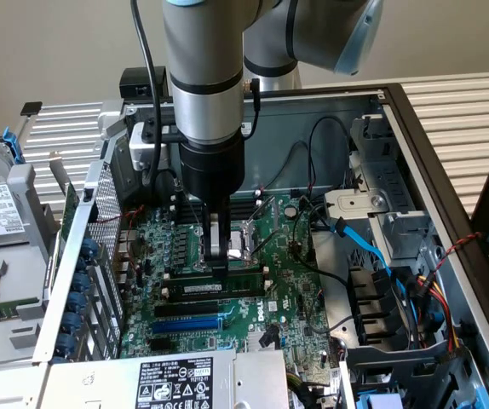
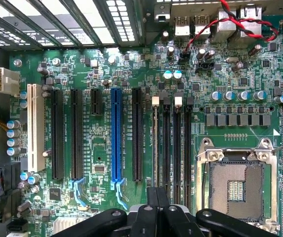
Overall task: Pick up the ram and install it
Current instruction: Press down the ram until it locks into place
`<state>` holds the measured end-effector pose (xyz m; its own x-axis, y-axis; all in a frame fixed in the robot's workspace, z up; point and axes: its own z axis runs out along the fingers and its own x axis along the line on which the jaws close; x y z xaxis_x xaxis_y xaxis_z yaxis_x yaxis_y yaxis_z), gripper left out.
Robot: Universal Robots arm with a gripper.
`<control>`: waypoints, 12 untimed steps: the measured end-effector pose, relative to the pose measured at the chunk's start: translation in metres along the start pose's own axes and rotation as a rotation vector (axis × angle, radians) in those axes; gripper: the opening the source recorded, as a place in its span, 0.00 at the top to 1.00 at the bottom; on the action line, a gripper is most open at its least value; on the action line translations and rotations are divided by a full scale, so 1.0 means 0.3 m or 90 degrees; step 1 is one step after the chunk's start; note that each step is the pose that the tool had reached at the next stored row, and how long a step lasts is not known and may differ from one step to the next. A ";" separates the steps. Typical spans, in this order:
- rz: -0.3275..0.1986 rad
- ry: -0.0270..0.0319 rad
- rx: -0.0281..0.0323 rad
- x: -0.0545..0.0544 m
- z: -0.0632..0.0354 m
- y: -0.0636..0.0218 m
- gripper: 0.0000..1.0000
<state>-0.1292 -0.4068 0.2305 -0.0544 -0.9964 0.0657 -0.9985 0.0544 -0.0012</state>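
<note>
Pressing ram (image 1: 221, 287), hand (image 1: 219, 256) fully closed

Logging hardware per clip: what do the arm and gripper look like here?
The arm is a thick silver-grey tube with a pale blue cap on the joint behind it. A black cable runs down its side. Below sits a black cylindrical wrist section, then the gripper, black with metallic grey fingers. In the wrist view the gripper appears as glossy black linkages with round pivot screws.
</note>
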 end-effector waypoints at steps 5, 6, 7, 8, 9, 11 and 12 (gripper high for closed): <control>0.000 0.0001 -0.0001 0.001 0.002 0.000 0.90; 0.000 0.0000 -0.0001 0.000 0.002 0.000 0.90; 0.000 0.0000 0.0000 0.001 0.002 0.000 0.90; 0.000 0.0000 0.0000 0.000 0.002 0.000 0.90; 0.000 0.0000 0.0000 0.000 0.002 0.000 0.90; 0.000 0.0000 0.0000 0.001 0.002 0.000 0.90; 0.000 0.0000 0.0000 0.002 0.002 0.000 0.90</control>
<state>-0.1292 -0.4075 0.2299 -0.0544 -0.9964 0.0657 -0.9985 0.0544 -0.0012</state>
